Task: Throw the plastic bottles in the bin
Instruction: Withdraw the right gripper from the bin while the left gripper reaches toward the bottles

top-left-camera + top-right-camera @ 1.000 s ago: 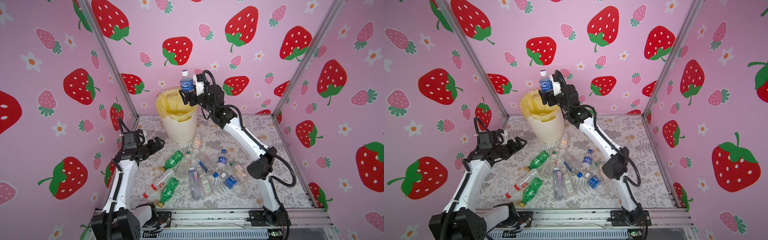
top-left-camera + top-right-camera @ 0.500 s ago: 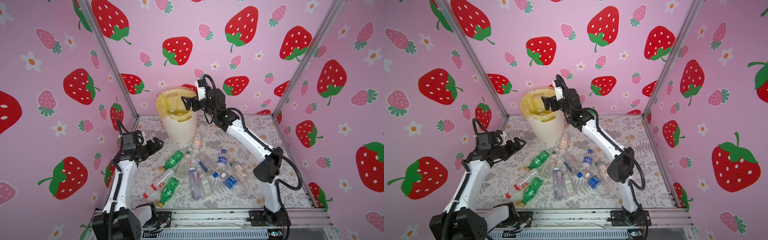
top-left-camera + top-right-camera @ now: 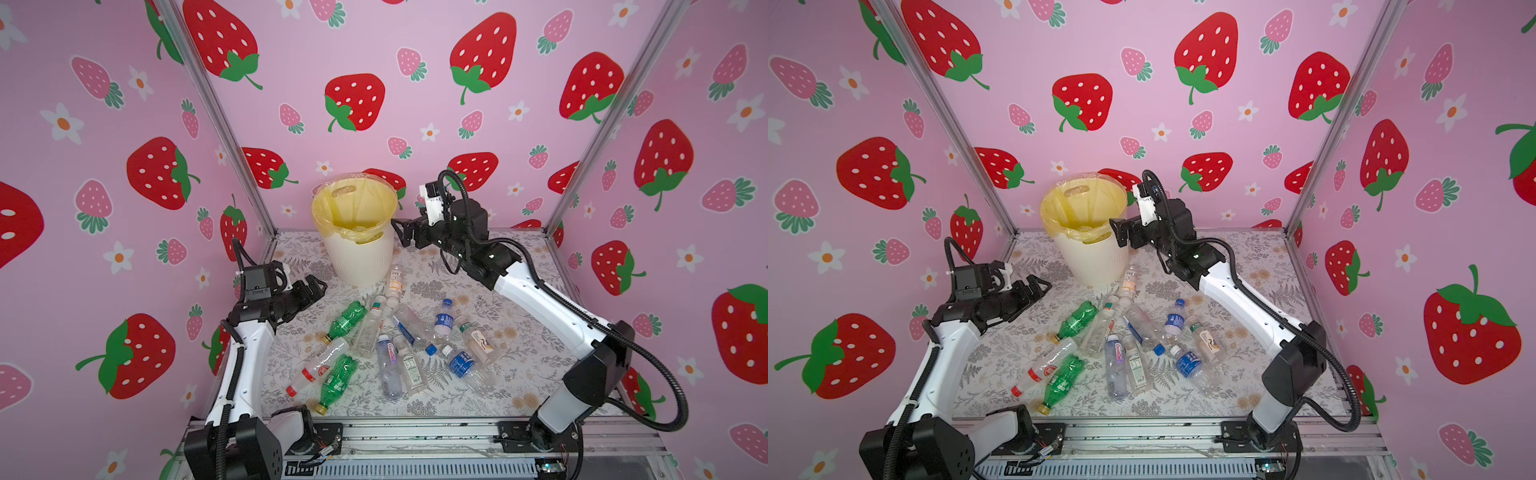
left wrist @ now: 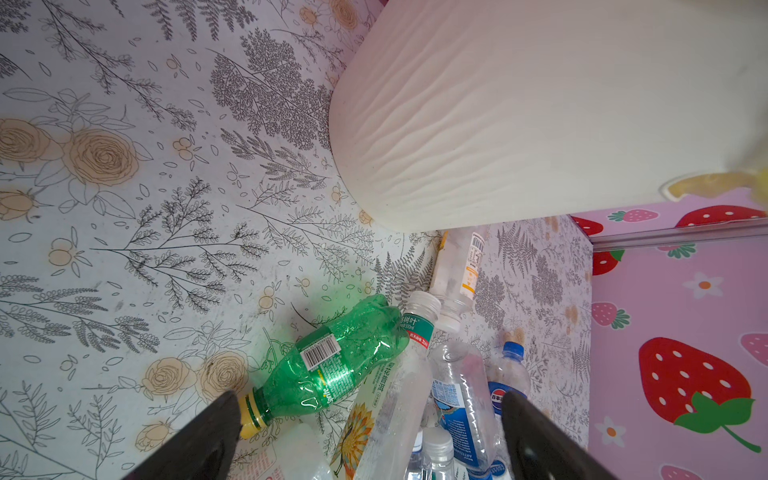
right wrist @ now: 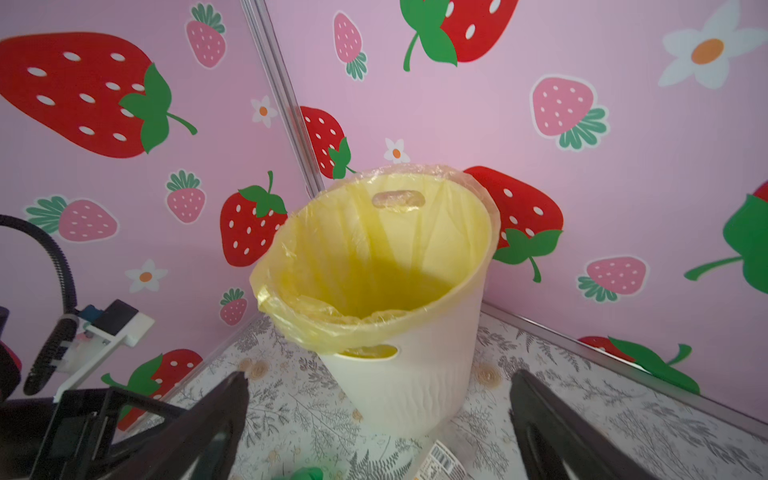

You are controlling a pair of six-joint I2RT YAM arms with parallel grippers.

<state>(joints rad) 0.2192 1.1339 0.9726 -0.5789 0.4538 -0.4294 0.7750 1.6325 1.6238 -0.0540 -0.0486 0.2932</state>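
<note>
Right gripper (image 3: pixel 400 233) hangs just off the bin (image 3: pixel 361 262) at its 3 o'clock, jaws spread wide, nothing between them. Left gripper (image 3: pixel 316 286) is just as open and empty, parked at 10 o'clock of the heap. The plastic bottles (image 3: pixel 388 365) lie in a loose pile mid-table, at 6 o'clock from the bin, on the floral table (image 3: pixel 519 374).

This looks like the return leg, so the next pick is what matters. The right arm would do best to drop towards the pile's 2 o'clock edge, where a blue-capped bottle (image 3: pixel 445 318) stands a little clear of its neighbours. Close across the body, not the cap. Lift well above the rim before swinging over, and let go only over the open mouth. In the left wrist view the green bottle (image 4: pixel 332 365) lies straight ahead of the open jaws, an easy take for that side.

A second ago the right gripper was high over the bin with a blue-labelled bottle in it. That bottle is gone from the jaws, and the arm has come down and back. I cannot see it inside the yellow liner (image 5: pixel 374 249). The left arm has barely stirred.
</note>
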